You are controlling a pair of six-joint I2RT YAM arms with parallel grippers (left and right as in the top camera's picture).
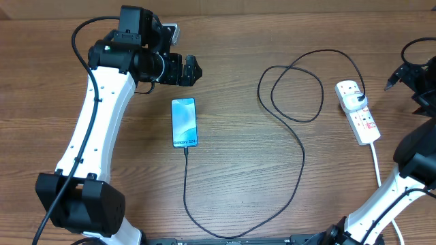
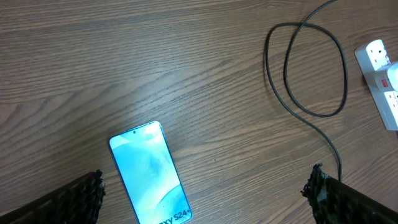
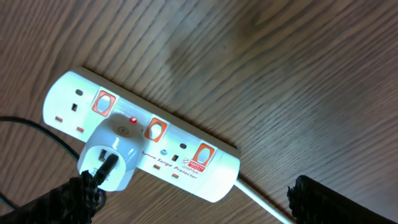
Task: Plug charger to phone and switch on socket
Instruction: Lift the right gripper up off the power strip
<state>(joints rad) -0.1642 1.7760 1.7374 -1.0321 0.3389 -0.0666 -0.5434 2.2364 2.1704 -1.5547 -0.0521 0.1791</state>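
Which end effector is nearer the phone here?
Left. The left end effector hovers just beyond the top edge of the phone; the right end effector is far off, over the socket.

The overhead camera looked straight down on the whole desk [image 1: 238, 54]. The left wrist view faced down near the phone [image 2: 149, 171], catching the socket [image 2: 390, 109] at far right; the right wrist view sat close over that socket.

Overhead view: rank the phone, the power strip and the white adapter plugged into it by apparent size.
Largest, too close to rank: phone and power strip; the strip looks longer, the phone wider.
Smallest: white adapter.
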